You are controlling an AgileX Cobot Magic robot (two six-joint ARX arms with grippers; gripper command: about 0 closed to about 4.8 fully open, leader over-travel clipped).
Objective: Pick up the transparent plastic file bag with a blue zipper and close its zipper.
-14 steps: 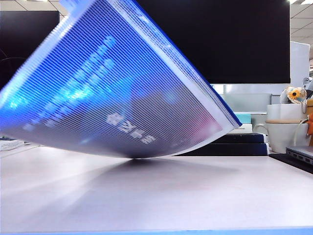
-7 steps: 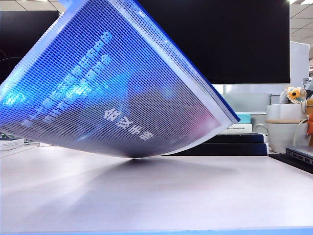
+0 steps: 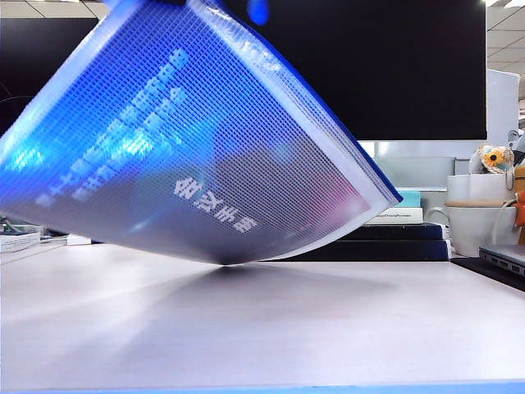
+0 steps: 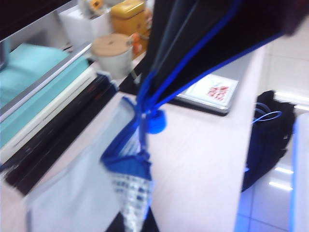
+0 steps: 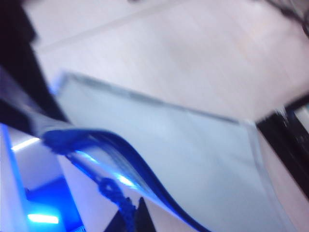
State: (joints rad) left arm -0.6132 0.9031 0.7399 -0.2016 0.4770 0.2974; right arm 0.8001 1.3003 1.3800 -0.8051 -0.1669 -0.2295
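Now file bag (image 3: 189, 139) hangs tilted, holding nothing visible; left gripper (image 4: 140, 212) newly clamped on zipper (image 4: 126, 162), right gripper (image 5: 137, 217) pinching the bag's blue edge.

Both pincers closed (left (image 4: 137, 224), right (image 5: 133, 217))

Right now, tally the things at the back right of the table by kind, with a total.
Mugs: 1, a white lidded mug.
White holder: 1.
Yellow tin: 1.
Laptop: 1.
Books: 4, one teal, one white and two black.
Total: at least 8.
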